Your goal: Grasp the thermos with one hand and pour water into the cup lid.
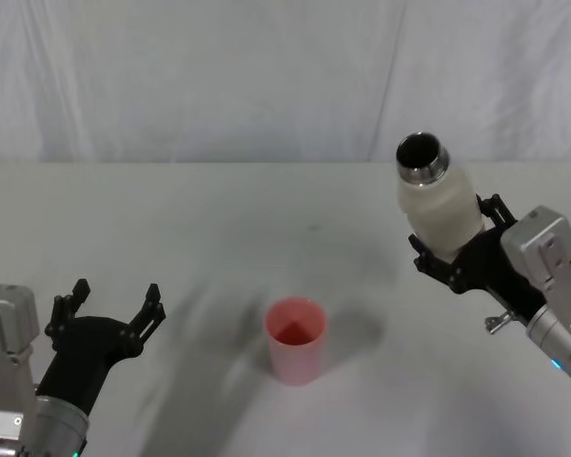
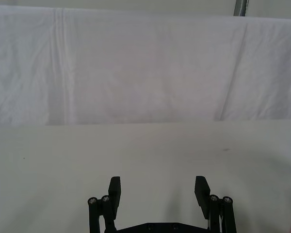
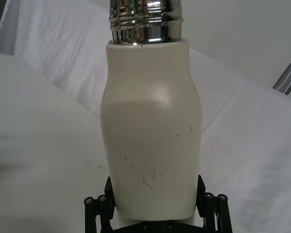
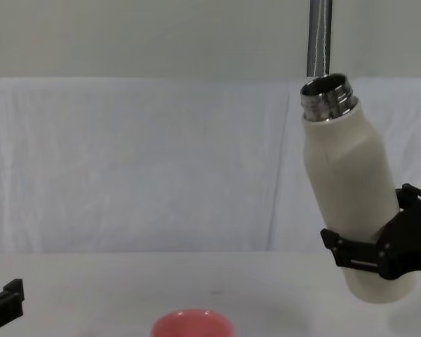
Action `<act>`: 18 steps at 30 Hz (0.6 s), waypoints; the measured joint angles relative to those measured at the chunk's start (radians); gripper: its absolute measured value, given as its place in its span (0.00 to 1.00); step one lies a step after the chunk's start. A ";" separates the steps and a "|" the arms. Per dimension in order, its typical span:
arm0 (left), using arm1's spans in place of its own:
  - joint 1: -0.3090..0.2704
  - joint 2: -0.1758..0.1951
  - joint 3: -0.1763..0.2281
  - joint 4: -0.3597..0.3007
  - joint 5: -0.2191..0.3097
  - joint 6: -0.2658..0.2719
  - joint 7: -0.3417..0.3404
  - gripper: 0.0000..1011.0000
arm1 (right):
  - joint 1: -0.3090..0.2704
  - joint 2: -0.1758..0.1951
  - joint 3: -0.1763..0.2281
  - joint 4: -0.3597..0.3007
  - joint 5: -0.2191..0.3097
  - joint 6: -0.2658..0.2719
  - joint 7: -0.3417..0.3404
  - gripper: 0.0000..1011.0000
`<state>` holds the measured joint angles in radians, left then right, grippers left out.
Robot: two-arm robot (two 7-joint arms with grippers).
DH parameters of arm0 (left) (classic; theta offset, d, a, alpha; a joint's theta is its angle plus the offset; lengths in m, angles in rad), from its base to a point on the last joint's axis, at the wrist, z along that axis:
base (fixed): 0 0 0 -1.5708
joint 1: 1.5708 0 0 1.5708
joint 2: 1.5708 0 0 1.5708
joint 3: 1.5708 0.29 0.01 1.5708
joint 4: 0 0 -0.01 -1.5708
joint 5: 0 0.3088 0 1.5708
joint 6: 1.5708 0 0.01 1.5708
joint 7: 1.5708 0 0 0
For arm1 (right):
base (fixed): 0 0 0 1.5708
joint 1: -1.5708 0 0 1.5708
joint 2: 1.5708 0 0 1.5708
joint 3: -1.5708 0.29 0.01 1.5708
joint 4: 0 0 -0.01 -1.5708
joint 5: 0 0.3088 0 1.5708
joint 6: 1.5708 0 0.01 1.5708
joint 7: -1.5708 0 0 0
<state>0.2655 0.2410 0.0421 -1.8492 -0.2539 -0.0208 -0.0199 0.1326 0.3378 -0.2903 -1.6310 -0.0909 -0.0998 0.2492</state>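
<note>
Near the front middle of the table (image 1: 219, 219): the cup lid (image 1: 296, 339), upright, mouth up. To its right and farther back, held clear above the tabletop: the thermos (image 1: 439, 197), tilted with its open neck leaning left toward the middle, base lower and to the right. Clamped around its lower body: the right gripper (image 1: 454, 249), a jaw on either side. Well left of the cup lid, at the front left: the left gripper (image 1: 110, 307), jaws spread, nothing between them, pointing toward the back. Behind the table, across the whole width: a hanging cloth (image 1: 266, 76). Behind the thermos in the chest view: a pole (image 4: 319, 36).
</note>
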 joint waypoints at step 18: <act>0.000 0.000 0.000 0.000 0.000 0.000 0.000 0.99 | -0.020 0.021 -0.039 0.010 -0.171 -0.061 -0.041 0.95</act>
<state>0.2655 0.2410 0.0422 -1.8492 -0.2538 -0.0208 -0.0199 0.1128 0.3588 -0.3290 -1.6211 -0.2617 -0.1611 0.2080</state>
